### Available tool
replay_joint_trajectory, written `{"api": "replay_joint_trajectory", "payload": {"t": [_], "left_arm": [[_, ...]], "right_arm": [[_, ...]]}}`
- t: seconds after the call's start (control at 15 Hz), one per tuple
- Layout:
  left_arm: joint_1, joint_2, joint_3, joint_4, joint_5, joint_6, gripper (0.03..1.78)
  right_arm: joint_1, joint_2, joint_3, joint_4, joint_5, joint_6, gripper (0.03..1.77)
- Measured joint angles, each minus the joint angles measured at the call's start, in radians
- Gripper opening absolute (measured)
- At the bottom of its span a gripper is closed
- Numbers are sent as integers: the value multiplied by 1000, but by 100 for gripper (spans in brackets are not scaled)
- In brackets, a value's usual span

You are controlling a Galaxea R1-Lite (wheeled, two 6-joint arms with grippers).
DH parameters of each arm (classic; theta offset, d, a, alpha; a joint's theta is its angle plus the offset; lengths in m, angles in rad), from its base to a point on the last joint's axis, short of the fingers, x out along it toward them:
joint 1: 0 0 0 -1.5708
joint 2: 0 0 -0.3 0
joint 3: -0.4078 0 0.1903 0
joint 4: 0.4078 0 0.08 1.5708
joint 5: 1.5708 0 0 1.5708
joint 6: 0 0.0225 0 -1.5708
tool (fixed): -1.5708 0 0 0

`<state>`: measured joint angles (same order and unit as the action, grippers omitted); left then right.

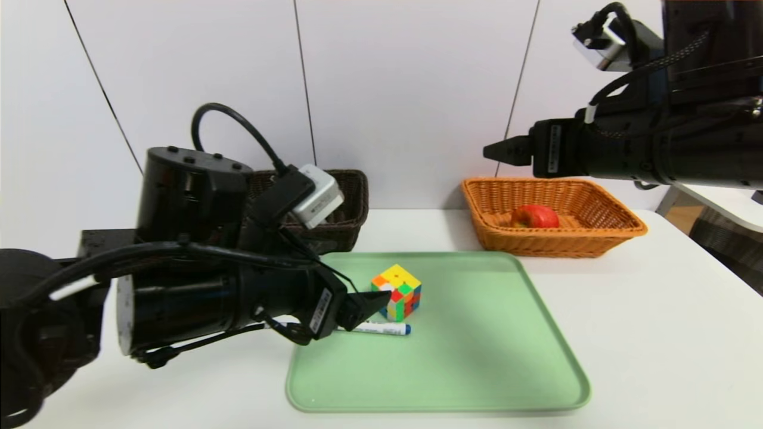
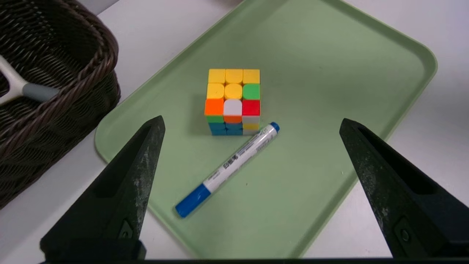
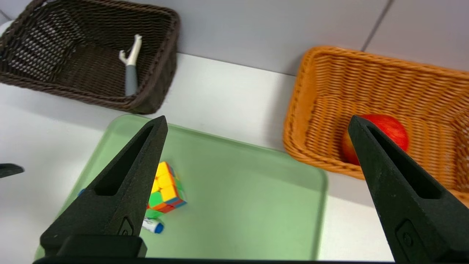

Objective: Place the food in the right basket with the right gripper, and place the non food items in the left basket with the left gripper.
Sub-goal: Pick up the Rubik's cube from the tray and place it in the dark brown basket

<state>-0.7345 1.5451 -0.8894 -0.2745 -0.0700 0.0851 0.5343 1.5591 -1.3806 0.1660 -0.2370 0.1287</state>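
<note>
— While the left gripper (image 2: 251,124) hangs over the green tray (image 1: 477,369), how do its jaws stand?
— Wide apart, holding nothing. Below them a Rubik's cube (image 2: 233,101) sits on the tray, a blue marker (image 2: 227,169) touching its base.
— And the right gripper (image 3: 256,123)?
— Raised near the orange basket (image 1: 596,238), jaws apart too. A red apple (image 1: 534,216) lies inside; a peeler (image 3: 130,69) lies in the dark brown basket (image 3: 154,91).

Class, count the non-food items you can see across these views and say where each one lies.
3: the cube and marker lie on the green tray; a peeler is in the dark basket.
</note>
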Motion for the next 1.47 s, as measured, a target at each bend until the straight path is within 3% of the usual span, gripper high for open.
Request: {"api": "replay_joint_trajectory", "payload": {"t": [0.13,0.53,0.87,1.47], "left_arm": [[-24,73,-1,-71,-1,2,169],[-41,206,-17,-137,4,-1,169],[-35,255,-35,-140,42,0,169],[31,330,-90,-139,36,0,169]], "right_arm": [[-38,-37,34,0,9,-1,169],[-91,-118,124,-1,15,-1,169],[-98,-153,189,-19,14,0,169],[-179,-185,217,-15,18,-10,169]]}}
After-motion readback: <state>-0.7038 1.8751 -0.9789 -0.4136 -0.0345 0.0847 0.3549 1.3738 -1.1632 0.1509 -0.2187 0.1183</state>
